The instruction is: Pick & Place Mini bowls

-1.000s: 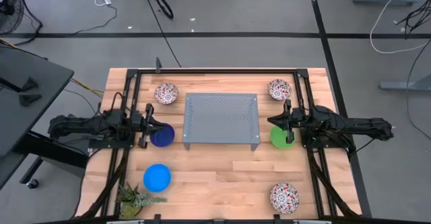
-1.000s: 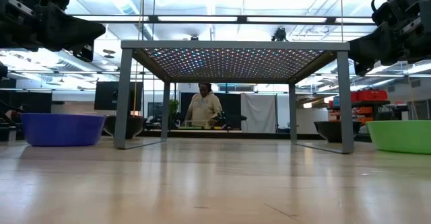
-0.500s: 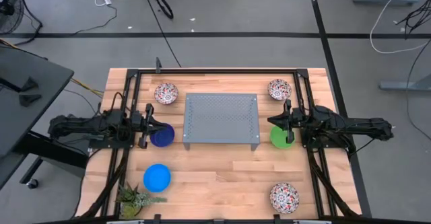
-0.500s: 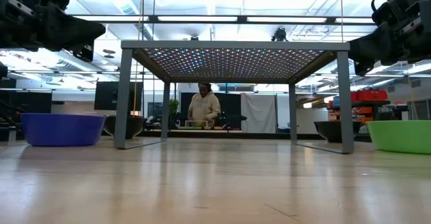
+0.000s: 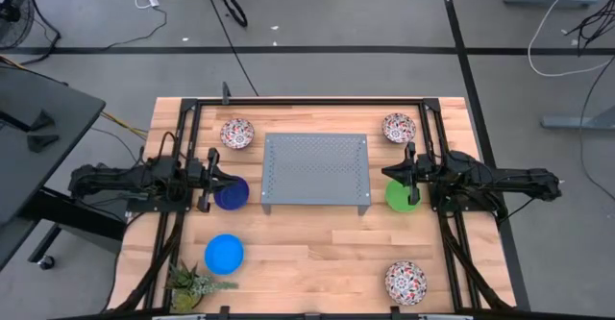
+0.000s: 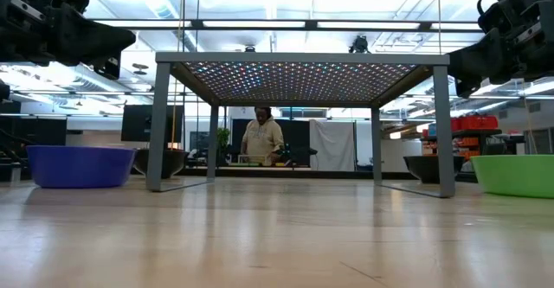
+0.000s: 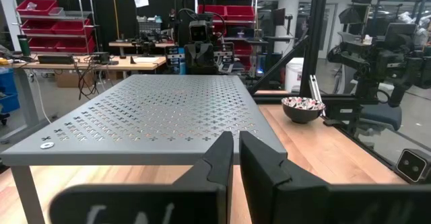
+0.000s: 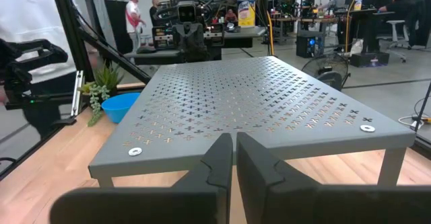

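Grey floor (image 5: 317,12) with loose cables (image 5: 233,8); red bins on shelving (image 7: 47,9); ceiling light strips (image 6: 260,24).

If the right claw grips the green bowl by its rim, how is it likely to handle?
The green bowl looks rigid and plastic-like with a matte, even colour, so probably light and not fragile. Its wall flares out from a narrower base in the low view, so a rim pinch may tilt it. It sits flat on the table and seems unlikely to roll.

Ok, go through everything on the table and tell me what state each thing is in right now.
Left gripper: shut, empty, above the dark blue bowl.
Right gripper: shut, empty, above the green bowl.
Bright blue bowl: upright, on the table.
Three floral bowls: upright, apart.
Perforated metal tray: standing, nothing on top.
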